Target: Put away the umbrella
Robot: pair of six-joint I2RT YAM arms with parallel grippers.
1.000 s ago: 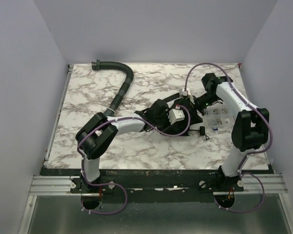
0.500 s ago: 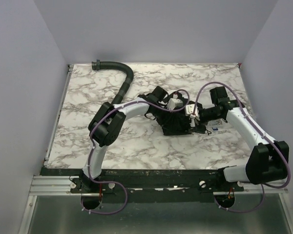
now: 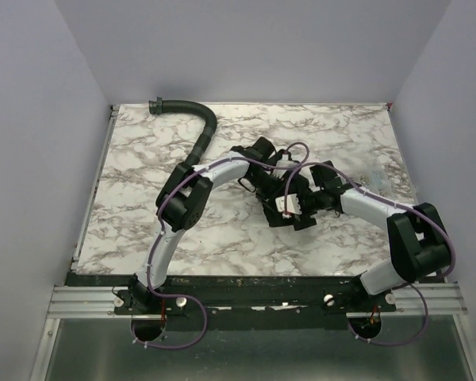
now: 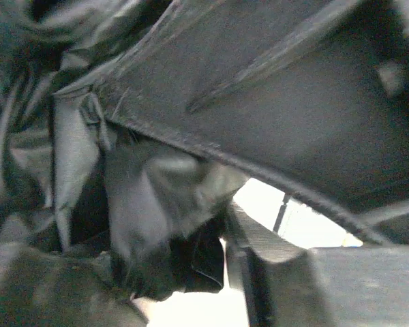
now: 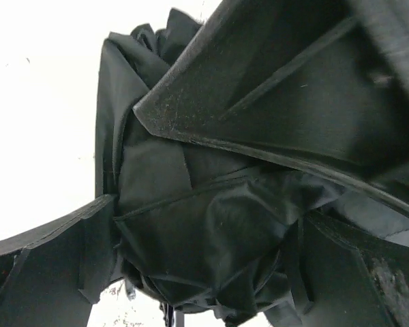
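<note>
The umbrella is a crumpled black fabric bundle on the marble table, between both grippers. My left gripper reaches it from the far left. In the blurred left wrist view the left gripper has its fingers close together with dark fabric bunched between them. My right gripper comes in from the right. In the right wrist view the right gripper is open around a thick wad of the canopy. The shaft, handle and strap are hidden.
A black ribbed hose curves from the far left corner toward the table's middle, under the left forearm. The marble table is walled by grey panels. A small pale item lies at the right. Purple cables loop over both wrists.
The right arm swung in from the far right and opened wide over the bundle. The left wrist moved away toward the far side, and the umbrella was gathered into a tighter bundle.
</note>
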